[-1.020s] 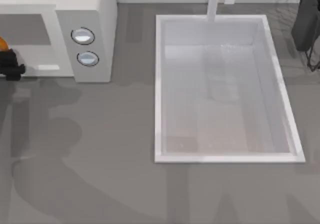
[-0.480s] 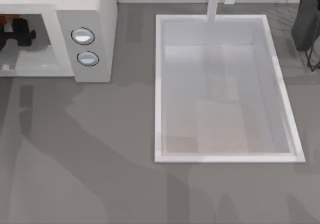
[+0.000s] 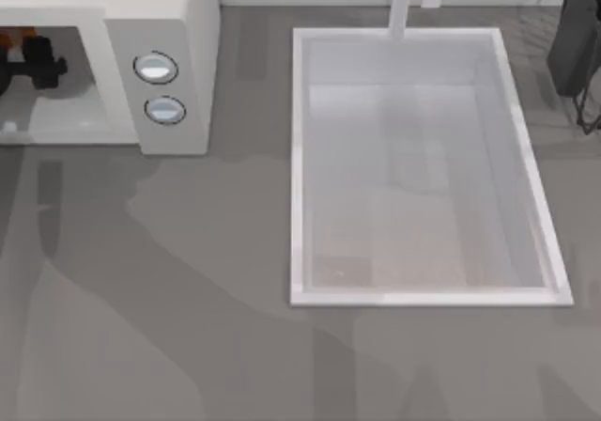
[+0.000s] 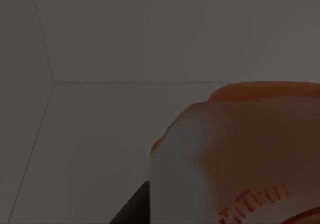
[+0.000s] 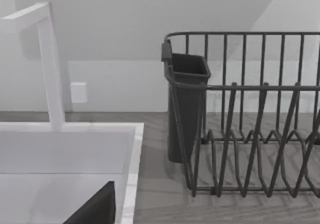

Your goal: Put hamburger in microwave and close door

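The off-white microwave (image 3: pixel 178 17) stands at the table's back left, its grey cavity open toward the front and two round knobs (image 3: pixel 156 68) on its side panel. Inside the cavity my left gripper (image 3: pixel 36 64) is shut on the hamburger (image 3: pixel 15 38), an orange-brown bun. In the left wrist view the hamburger (image 4: pixel 240 154) sits very close, with the cavity's grey walls behind it and one dark finger (image 4: pixel 132 211) at its side. The door is out of view. A dark part of my right gripper (image 5: pixel 95 211) shows at the bottom of the right wrist view.
A white rectangular sink (image 3: pixel 299 158) with a white faucet (image 3: pixel 402 3) takes up the middle and right of the table. A dark wire dish rack (image 5: pixel 260 134) with a cutlery holder (image 5: pixel 186 104) stands at the back right. Bare grey counter lies in front of the microwave.
One second ago my left gripper held the hamburger at the cavity's front edge; it has carried it deeper into the microwave. Over the last half second it has barely moved.
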`<state>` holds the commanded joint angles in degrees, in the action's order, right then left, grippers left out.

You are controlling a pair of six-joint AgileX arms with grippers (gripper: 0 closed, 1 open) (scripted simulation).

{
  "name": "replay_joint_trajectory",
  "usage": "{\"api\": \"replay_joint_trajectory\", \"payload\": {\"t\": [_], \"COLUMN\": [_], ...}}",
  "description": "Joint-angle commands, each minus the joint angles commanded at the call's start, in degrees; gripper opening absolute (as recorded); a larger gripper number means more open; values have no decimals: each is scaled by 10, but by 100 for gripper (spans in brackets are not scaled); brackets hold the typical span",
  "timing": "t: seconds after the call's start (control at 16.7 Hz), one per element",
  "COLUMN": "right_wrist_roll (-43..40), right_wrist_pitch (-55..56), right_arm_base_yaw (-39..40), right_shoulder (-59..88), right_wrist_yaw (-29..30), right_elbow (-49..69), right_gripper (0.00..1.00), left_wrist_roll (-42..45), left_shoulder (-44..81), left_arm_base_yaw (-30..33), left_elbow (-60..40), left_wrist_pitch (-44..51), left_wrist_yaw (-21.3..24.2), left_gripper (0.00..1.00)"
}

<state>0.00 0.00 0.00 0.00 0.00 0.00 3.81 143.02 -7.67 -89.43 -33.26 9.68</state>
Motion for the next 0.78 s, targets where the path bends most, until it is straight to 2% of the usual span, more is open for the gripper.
{"api": "replay_joint_trajectory", "payload": {"t": [0.12, 0.78], "right_wrist_roll": [0, 0], "right_wrist_pitch": [0, 0], "right_arm_base_yaw": [0, 0], "right_shoulder": [0, 0], "right_wrist_yaw": [0, 0], "right_elbow": [0, 0], "right_gripper": [100, 100], "left_wrist_roll": [0, 0], "left_shoulder": [0, 0], "left_arm_base_yaw": [0, 0], "left_elbow": [0, 0], "left_wrist_pitch": [0, 0], "left_wrist_yaw": [0, 0], "left_gripper": [0, 83]}}
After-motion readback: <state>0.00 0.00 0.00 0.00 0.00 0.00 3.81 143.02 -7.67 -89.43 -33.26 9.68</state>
